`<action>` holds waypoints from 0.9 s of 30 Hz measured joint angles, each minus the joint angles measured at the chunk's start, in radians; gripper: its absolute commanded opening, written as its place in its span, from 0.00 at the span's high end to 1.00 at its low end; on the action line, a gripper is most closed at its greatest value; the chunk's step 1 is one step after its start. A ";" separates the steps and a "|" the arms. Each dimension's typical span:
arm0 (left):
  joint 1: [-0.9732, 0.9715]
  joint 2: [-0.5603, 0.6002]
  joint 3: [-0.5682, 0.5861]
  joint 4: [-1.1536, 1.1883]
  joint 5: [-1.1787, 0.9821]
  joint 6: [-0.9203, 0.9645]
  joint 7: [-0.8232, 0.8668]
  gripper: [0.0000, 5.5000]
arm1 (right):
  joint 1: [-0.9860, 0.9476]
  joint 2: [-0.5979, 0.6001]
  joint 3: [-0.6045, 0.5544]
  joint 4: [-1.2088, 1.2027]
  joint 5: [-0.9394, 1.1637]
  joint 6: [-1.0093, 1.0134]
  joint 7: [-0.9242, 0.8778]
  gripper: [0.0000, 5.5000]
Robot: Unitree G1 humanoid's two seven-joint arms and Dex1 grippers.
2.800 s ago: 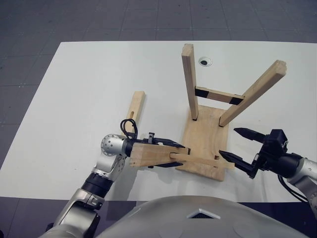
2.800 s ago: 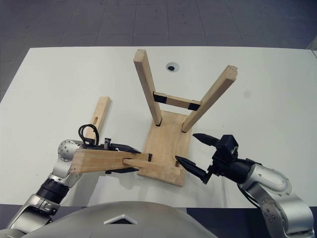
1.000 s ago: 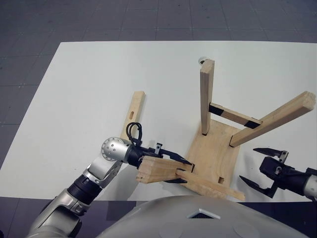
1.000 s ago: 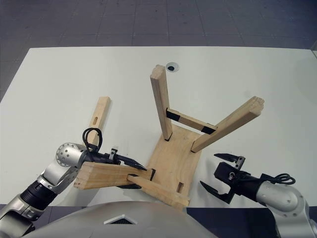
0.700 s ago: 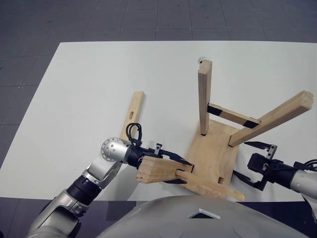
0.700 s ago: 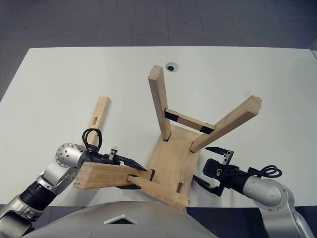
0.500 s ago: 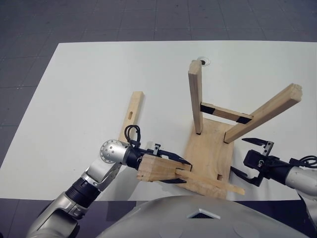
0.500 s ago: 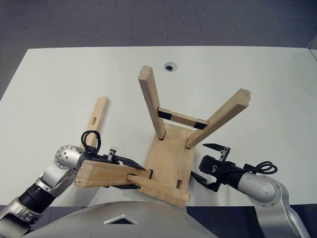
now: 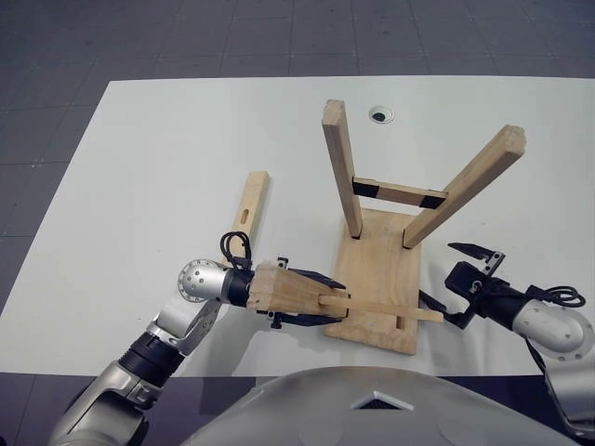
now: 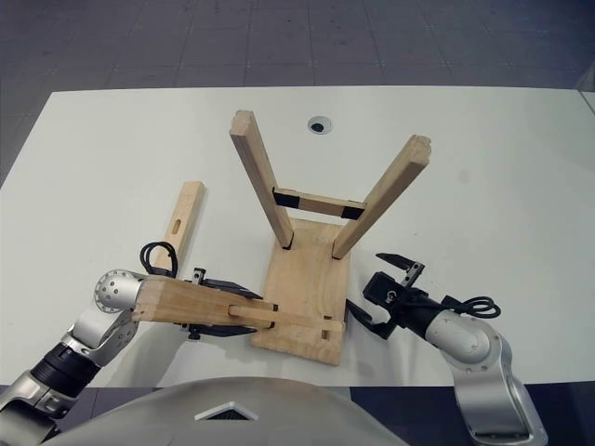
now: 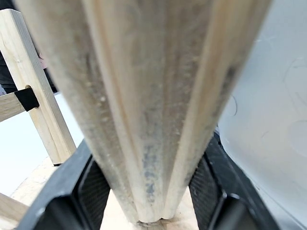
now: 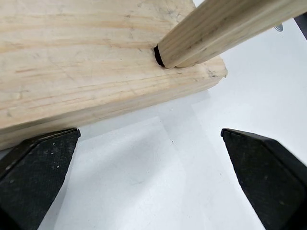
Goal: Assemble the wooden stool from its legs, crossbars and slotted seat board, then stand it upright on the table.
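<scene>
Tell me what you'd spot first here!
An upside-down stool: the seat board lies flat on the table with two legs sticking up, joined by a crossbar. At its near end the left gripper clamps a third leg with a second crossbar reaching across the board, while the open right gripper sits beside the board's right edge.

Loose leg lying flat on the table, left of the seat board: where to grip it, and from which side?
Probably mid-length on the loose leg, from straight above, fingers across its narrow width. It lies flat on the table with both long sides free and nothing touching it.
</scene>
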 measured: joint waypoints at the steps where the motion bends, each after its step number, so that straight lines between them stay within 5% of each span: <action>1: -0.005 0.000 0.001 0.006 -0.001 -0.002 0.000 0.63 | -0.008 0.006 0.002 0.005 0.000 0.002 0.000 0.00; 27: -0.136 -0.010 0.015 0.190 -0.054 -0.060 -0.044 0.63 | -0.107 0.212 0.031 0.085 0.000 0.044 -0.132 0.00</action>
